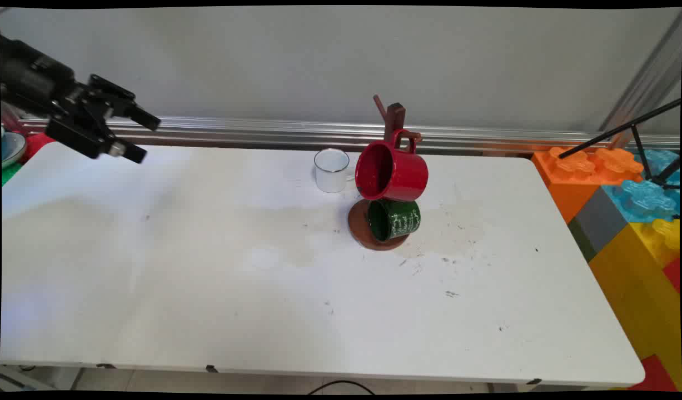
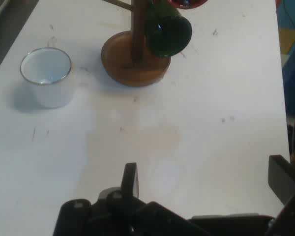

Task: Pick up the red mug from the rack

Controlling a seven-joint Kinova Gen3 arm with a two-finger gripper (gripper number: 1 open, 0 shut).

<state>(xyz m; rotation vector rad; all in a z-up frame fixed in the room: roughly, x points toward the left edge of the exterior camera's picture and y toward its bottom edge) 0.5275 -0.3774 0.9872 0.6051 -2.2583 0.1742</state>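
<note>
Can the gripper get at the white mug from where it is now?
Probably yes. The gripper hangs open, empty, above the table's far left, with bare tabletop between it and the white mug. The mug stands upright and apart from the mug tree, on its left in the main view.

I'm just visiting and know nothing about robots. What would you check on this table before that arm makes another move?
1. Black two-finger claw open and holding nothing: ok.
2. Claw apart from every cup, above the white table's left end: ok.
3. Small white enamel cup upright, beside the brown wooden mug stand: ok.
4. Red mug hanging on the stand: ok.
5. Dark green mug hanging below it: ok.
6. How firmly the mugs' handles sit: cannot tell.
</note>
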